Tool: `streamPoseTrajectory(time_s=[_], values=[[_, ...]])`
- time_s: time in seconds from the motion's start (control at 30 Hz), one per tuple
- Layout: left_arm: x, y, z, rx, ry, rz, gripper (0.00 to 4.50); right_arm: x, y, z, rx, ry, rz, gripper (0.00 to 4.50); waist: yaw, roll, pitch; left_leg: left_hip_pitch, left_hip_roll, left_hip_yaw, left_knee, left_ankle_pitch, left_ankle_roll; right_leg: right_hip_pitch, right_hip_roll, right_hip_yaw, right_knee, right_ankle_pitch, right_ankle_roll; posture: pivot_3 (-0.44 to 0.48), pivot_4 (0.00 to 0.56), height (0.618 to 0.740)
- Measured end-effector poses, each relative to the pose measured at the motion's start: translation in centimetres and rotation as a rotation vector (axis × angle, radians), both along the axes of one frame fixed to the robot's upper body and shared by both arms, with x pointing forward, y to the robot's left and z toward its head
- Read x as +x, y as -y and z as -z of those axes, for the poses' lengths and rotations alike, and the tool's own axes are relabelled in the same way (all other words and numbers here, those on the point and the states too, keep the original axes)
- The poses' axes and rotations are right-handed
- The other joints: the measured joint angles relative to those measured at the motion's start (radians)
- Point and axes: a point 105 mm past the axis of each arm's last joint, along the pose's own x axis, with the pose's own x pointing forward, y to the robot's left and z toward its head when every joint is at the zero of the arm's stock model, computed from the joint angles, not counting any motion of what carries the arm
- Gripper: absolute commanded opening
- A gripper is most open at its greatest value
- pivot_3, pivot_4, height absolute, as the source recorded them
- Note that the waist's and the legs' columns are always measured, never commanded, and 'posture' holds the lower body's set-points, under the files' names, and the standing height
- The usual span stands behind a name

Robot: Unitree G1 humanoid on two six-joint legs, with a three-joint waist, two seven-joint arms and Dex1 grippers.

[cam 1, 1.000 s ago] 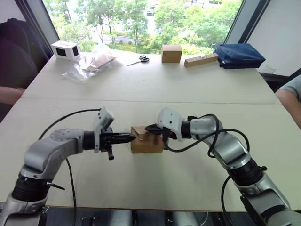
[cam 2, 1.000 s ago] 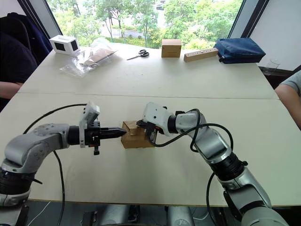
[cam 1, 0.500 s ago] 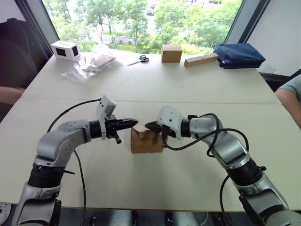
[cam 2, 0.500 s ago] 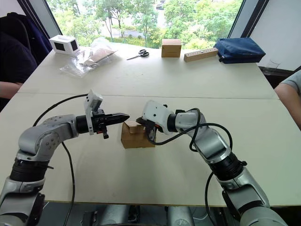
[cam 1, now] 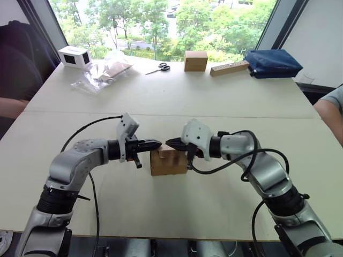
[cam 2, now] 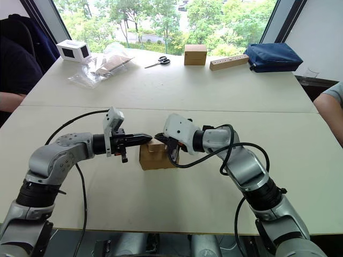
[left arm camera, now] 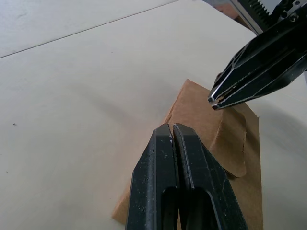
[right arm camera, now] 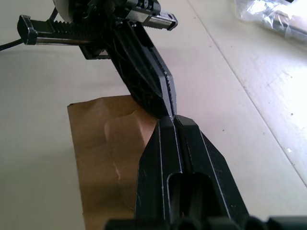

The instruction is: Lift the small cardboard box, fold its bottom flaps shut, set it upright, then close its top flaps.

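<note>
The small cardboard box [cam 1: 168, 163] stands on the white table between my two arms, plain brown, its top face creased with a curved tuck flap [left arm camera: 229, 143]. My left gripper [cam 1: 156, 143] is shut and empty, its tip just over the box's upper left edge. My right gripper [cam 1: 170, 143] is also shut and empty, pointing at the left one from the other side over the box top. The two tips nearly meet. Whether either tip touches the cardboard I cannot tell.
Along the far edge lie a squarer brown box [cam 1: 195, 60], a long tan bar [cam 1: 229, 68], a blue bag [cam 1: 272, 63], scissors [cam 1: 160, 67], a clear plastic bag [cam 1: 104, 72] and a white device [cam 1: 74, 57]. A person's arm [cam 1: 329, 113] is at the right table edge.
My left gripper moved in toward the right gripper. The right gripper and the box have hardly moved.
</note>
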Motion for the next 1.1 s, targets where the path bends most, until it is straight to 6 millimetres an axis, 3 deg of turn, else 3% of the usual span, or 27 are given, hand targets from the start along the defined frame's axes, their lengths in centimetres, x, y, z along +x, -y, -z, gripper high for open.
streamPoseTrajectory(time_s=[0.13, 0.43, 0.6, 1.1], values=[[0.0, 0.0, 0.0, 0.001, -0.002, -0.004, 0.05, -1.4, 0.4, -0.7, 0.007, -0.005, -0.047, 0.0, 0.002, 0.0, 0.0, 0.0, 0.0, 0.0, 0.0, 0.0, 0.0, 0.0, 0.0, 0.0, 0.0, 0.0, 0.0, 0.0, 0.15, 0.74], [0.0, 0.1, 0.1, -0.005, -0.012, -0.004, 0.05, -3.1, 0.5, 0.1, -0.02, -0.037, -0.086, 0.0, 0.0, 0.0, 0.0, 0.0, 0.0, 0.0, 0.0, -0.001, 0.001, 0.0, 0.0, 0.0, 0.0, 0.0, 0.0, 0.0, 0.15, 0.74], [-0.2, 0.3, 0.1, 0.001, -0.02, 0.0, 0.05, -2.7, 0.2, 1.5, -0.073, -0.028, -0.06, 0.0, 0.001, 0.0, 0.0, 0.0, 0.0, 0.0, 0.0, -0.001, 0.001, 0.0, 0.0, 0.0, 0.0, 0.0, 0.0, 0.0, 0.15, 0.74], [-0.7, 1.1, -0.4, -0.01, -0.045, 0.013, 0.05, -1.9, 0.0, 2.2, -0.14, 0.048, -0.064, 0.0, 0.0, 0.0, 0.0, 0.0, 0.0, 0.0, 0.0, 0.0, 0.0, 0.0, 0.0, 0.0, 0.0, 0.0, 0.0, 0.0, 0.15, 0.74]])
